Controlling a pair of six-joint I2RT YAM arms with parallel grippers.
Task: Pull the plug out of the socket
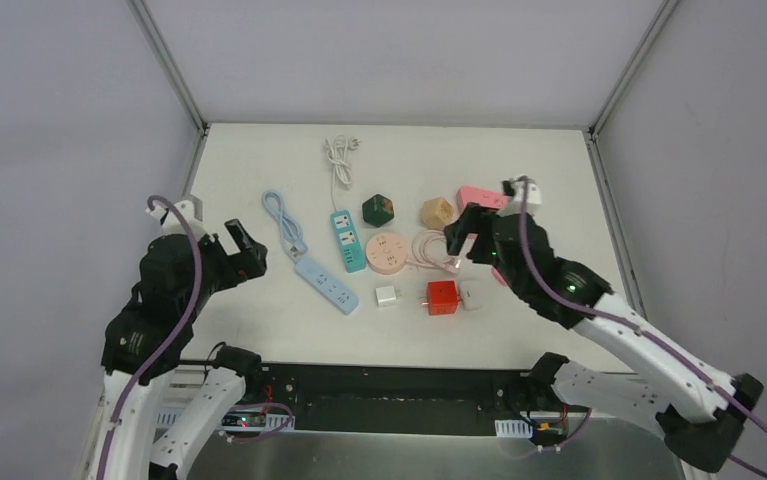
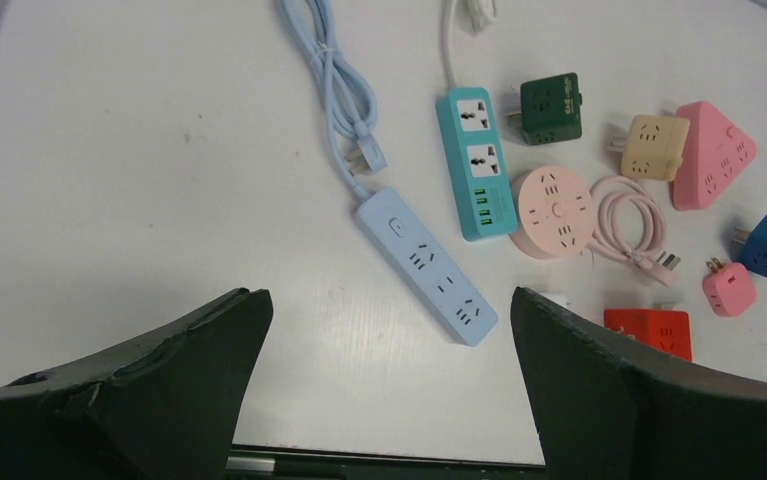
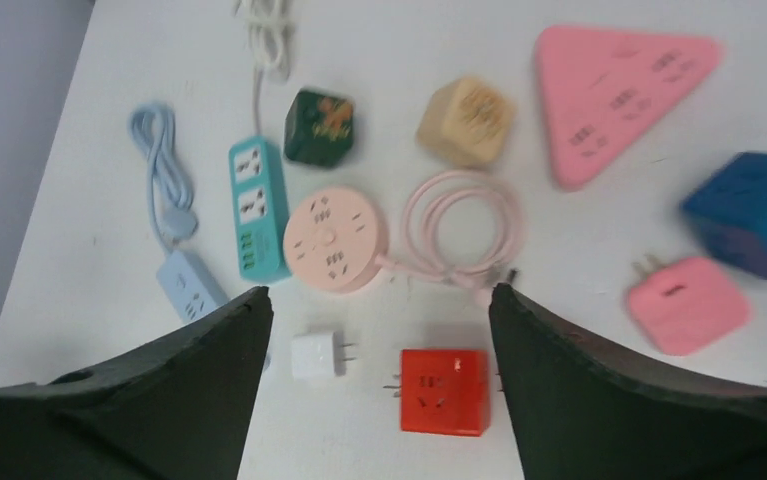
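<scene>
Far left: left gripper (image 1: pixel 249 252) over the left part of the table (image 1: pixel 519 160), jaws spread wide, nothing between them, well apart from all the hardware.
Next: light-blue power strip (image 1: pixel 327 283) lying diagonal, with its coiled cord (image 1: pixel 284 222) trailing toward the back.
Just right of it: teal strip (image 1: pixel 349 240), white cord (image 1: pixel 339 155) bundled behind.
Then dark green cube (image 1: pixel 378 209) at the back, with round pink socket (image 1: pixel 387 251) in front of it, just beside the teal strip.
Nearer the arms: white adapter (image 3: pixel 314 355) loose on the table, prongs pointing at red cube socket (image 1: pixel 442 297), a small gap between them.
Pink cable (image 1: pixel 429 250) looped right of the round socket, tan cube (image 1: pixel 437 211) behind the loop.
Task item: white plug (image 1: pixel 470 295) up against the right side of the red cube socket, front centre of the table. Cannot tell from these views how deep it sits.
Right gripper (image 1: pixel 467 238) above the pink cable loop, jaws wide apart, empty, not touching plug or socket.
Further right: pink triangular strip (image 3: pixel 619 95), blue cube (image 3: pixel 749 215), small pink adapter (image 3: pixel 687 303).
</scene>
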